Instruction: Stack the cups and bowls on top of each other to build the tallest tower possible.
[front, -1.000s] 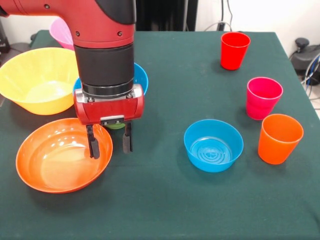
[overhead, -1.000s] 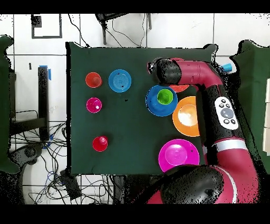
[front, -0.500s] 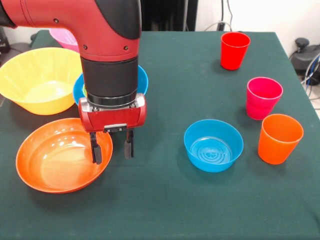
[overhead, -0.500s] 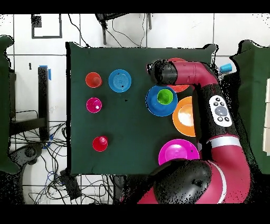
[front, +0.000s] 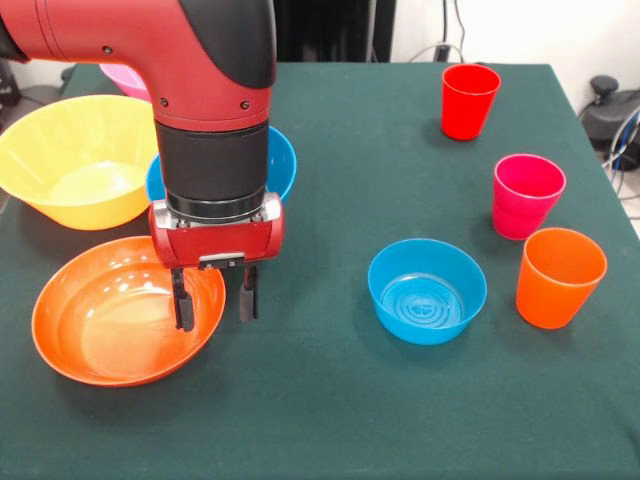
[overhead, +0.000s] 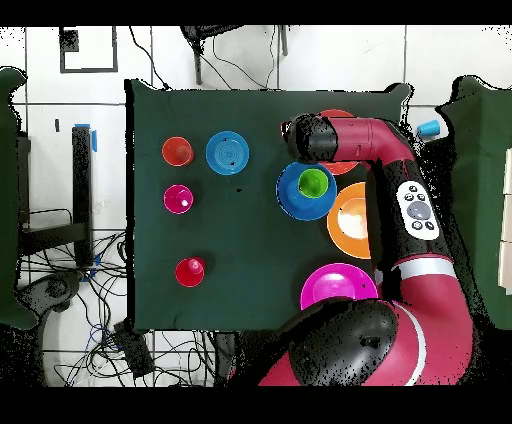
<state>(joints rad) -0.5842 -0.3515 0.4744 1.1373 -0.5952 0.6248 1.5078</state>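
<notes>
Claw (front: 213, 303): held apart, straddling the orange-red bowl's (front: 120, 330) 2 o'clock rim.
Tower base: wide blue bowl (overhead: 294, 198) holding a green piece (overhead: 313, 183), at worktop (front: 330, 410) centre.
Cups: red cup (front: 468, 100), pink cup (front: 526, 195), orange cup (front: 558, 277) stood apart.

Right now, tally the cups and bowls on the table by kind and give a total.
Cups: 4, red, pink, orange, green.
Bowls: 5, yellow, pink, wide blue, orange, small blue.
Total: 9.
</notes>
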